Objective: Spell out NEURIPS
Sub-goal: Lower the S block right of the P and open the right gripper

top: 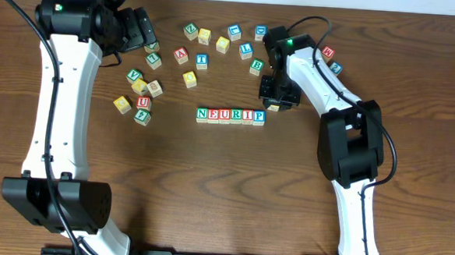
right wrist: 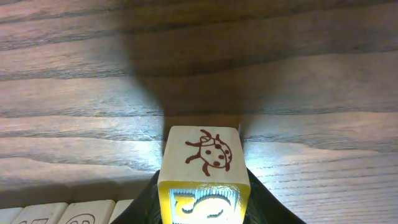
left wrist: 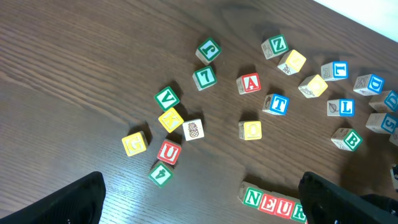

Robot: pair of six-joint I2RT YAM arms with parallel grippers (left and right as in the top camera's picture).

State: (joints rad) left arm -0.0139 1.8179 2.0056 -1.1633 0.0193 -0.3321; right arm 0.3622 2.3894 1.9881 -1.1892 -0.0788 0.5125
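Looking down on the tabletop (top: 209, 189), we see six cubes set side by side in a row (top: 230, 115), reading N, E, U, R, I, P. Just beside the P end, the right tool (top: 279, 99) is clenched on the yellow cube (right wrist: 203, 163). In the right wrist view its dark fingers (right wrist: 266, 209) press both flanks of that cube, which shows a ladybug drawing on one face and a yellow-framed S on the next. We cannot tell whether the cube rests on the wood or hangs just above it. The left tool (top: 145, 31) sits well apart, toward the far left corner. Its jaws are spread wide and hold nothing, near a scatter of loose cubes (left wrist: 250, 83) with other letters.
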